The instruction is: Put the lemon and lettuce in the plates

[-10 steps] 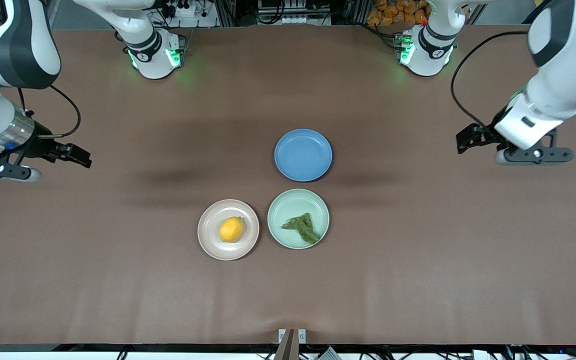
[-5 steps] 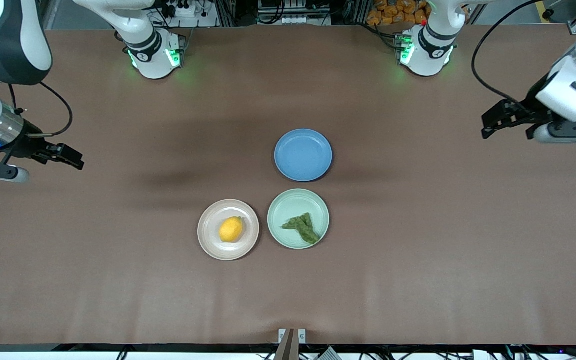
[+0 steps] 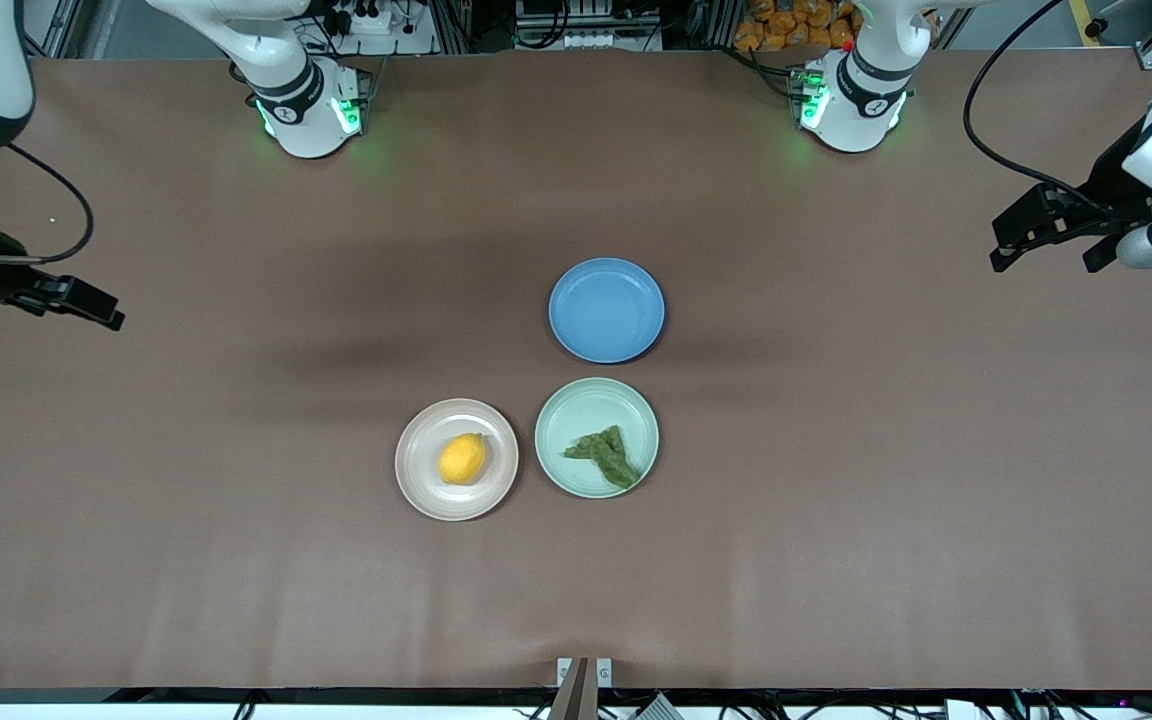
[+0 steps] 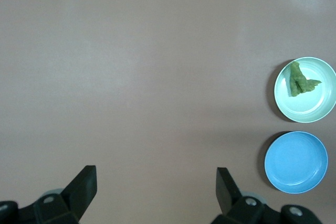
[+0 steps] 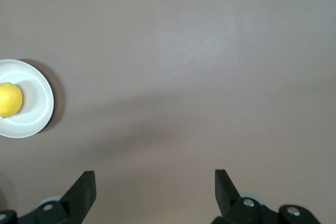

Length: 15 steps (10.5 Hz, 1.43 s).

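Observation:
The lemon point(image 3: 462, 459) lies in the beige-pink plate point(image 3: 418, 485). The lettuce point(image 3: 603, 456) lies in the mint green plate point(image 3: 584, 403) beside it. My left gripper point(image 3: 1041, 255) is open and empty, up over bare table near the left arm's end. My right gripper point(image 3: 86, 300) is open and empty over bare table near the right arm's end. The left wrist view shows the left gripper point(image 4: 156, 182) wide open, with the lettuce point(image 4: 300, 81) in its mint plate point(image 4: 315, 109). The right wrist view shows the right gripper point(image 5: 155, 184) wide open, with the lemon point(image 5: 9, 99) in its plate point(image 5: 38, 115).
An empty blue plate point(image 3: 606, 310) sits farther from the front camera than the mint plate, almost touching it; it also shows in the left wrist view point(image 4: 295, 162). The brown table point(image 3: 836, 500) is bare around the three plates.
Both grippers have drawn away from the plates toward their own ends of the table, the left one also toward the bases. The lemon, lettuce and plates have not moved.

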Tool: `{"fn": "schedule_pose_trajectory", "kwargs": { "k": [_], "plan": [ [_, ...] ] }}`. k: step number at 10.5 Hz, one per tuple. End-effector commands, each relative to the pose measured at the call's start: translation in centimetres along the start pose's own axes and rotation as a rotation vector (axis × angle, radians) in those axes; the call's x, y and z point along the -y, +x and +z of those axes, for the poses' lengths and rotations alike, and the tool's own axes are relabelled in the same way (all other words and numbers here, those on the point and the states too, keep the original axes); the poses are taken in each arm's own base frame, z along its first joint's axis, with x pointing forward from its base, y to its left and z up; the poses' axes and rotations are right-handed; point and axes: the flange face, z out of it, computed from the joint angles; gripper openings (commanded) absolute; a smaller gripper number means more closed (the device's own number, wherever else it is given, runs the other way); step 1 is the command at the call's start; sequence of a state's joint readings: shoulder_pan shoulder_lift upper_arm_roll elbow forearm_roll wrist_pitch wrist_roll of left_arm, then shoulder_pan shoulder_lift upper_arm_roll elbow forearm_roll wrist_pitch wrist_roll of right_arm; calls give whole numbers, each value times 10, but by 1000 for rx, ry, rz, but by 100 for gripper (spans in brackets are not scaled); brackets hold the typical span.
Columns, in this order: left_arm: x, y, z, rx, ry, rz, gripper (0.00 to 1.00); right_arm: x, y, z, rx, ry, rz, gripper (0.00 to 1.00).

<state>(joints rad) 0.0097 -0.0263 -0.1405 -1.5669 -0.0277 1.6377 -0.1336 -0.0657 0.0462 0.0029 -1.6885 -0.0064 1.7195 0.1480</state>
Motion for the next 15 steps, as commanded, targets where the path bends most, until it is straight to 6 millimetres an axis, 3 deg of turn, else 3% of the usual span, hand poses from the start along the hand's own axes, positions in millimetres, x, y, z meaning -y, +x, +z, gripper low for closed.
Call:
{"fn": "schedule_pose_trajectory", "kwargs": {
  "k": [1,2,6,10,15],
  "plan": [
    [2,2,1,16,1,14,100,-2,11,-37,-56,-6,11,100],
    [2,2,1,15,2,12,100,-2,11,-52,-86,-5,10,100],
    [3,2,3,20,3,11,100,-3,12,-73,-131,-25,6,100],
    [3,4,7,28,3,10,100,-1,-5,-80,-83,-60,4,100],
    [14,6,9,31,9,-8,100,-2,-6,-89,-120,-40,15,100]
  ]
}}
